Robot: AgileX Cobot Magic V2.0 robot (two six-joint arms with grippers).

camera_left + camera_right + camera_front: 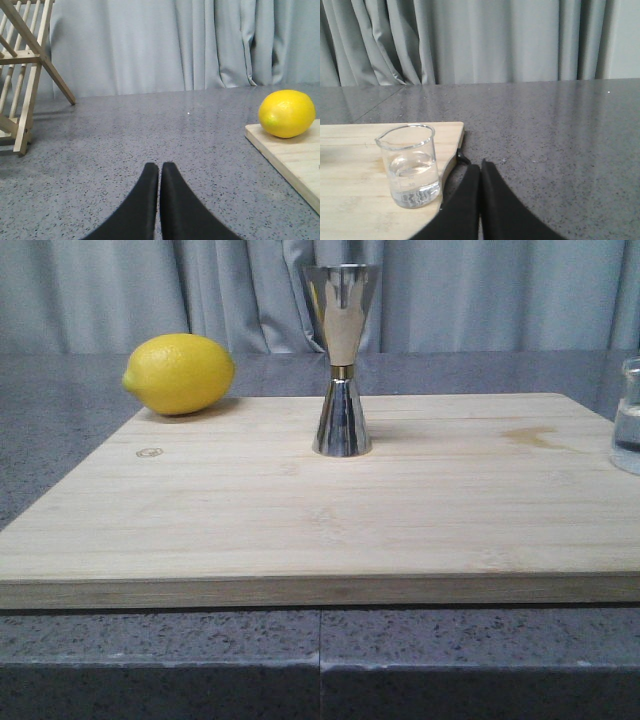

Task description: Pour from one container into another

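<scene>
Clear beaker, part-filled; shiny steel jigger.

The front view sits low and close at the near edge of the cutting board, facing the curtain at 12 o'clock. Each wrist view looks forward, low over the desk. The left wrist view shares the lemon with the front view; the right shares the beaker.

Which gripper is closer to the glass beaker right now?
Right. The right gripper, shut, sits just beside the glass beaker at the board's edge. The left gripper, also shut, is off the board's left side, left of the lemon.
</scene>
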